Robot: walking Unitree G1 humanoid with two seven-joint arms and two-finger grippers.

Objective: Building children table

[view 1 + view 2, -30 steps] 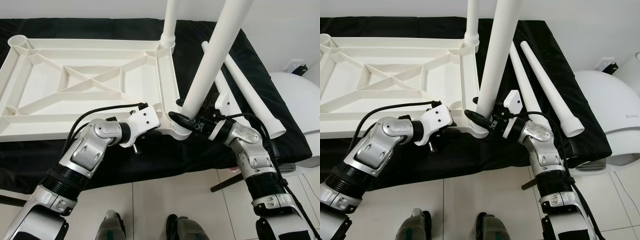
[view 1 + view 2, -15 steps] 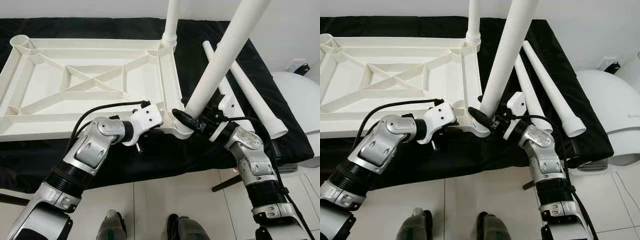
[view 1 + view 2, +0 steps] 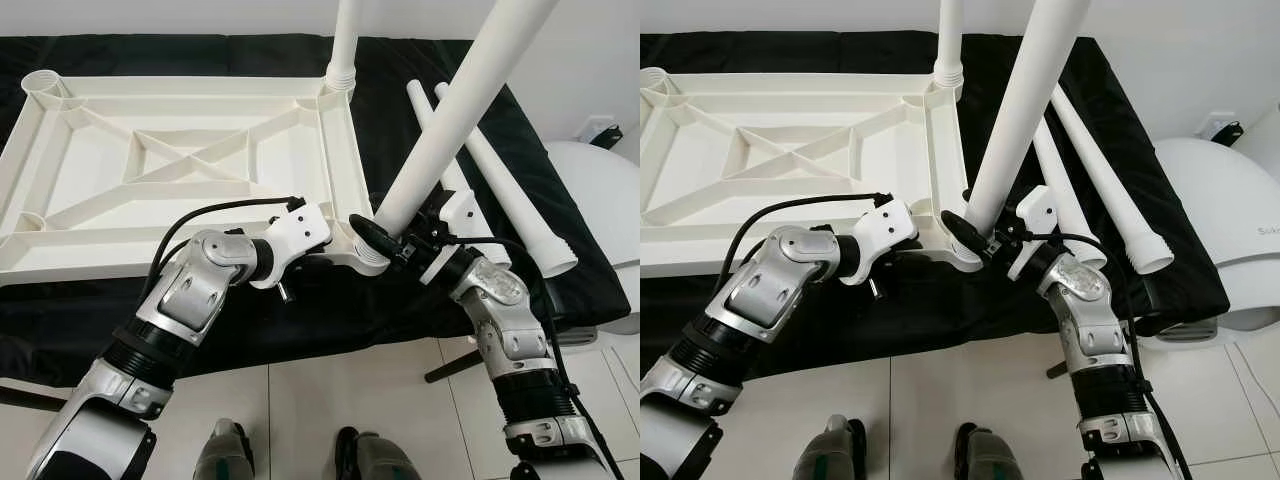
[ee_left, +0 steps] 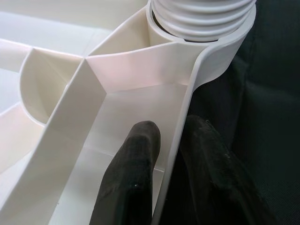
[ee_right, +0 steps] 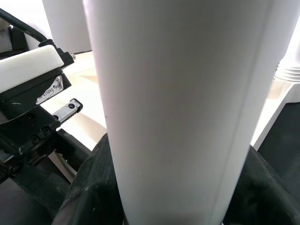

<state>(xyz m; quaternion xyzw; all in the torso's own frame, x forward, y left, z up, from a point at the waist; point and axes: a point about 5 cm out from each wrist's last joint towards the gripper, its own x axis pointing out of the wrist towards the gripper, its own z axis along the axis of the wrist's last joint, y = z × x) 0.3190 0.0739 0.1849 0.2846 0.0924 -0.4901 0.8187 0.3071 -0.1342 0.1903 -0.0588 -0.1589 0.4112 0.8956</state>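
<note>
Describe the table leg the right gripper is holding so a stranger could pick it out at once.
Start at the upside-down white tabletop on the black cloth. At its near right corner, the right gripper clamps a white leg. This leg leans, whereas another stands upright at the far corner and two lie flat.

Silver jointed arms; white wrist housings; black cables; black fingers (image 4: 126, 183).

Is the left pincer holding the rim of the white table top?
Yes, the left pincer has one finger on each side of the table top's rim.

Gripped leg (image 3: 455, 110) now tilted further toward robot's right.
</note>
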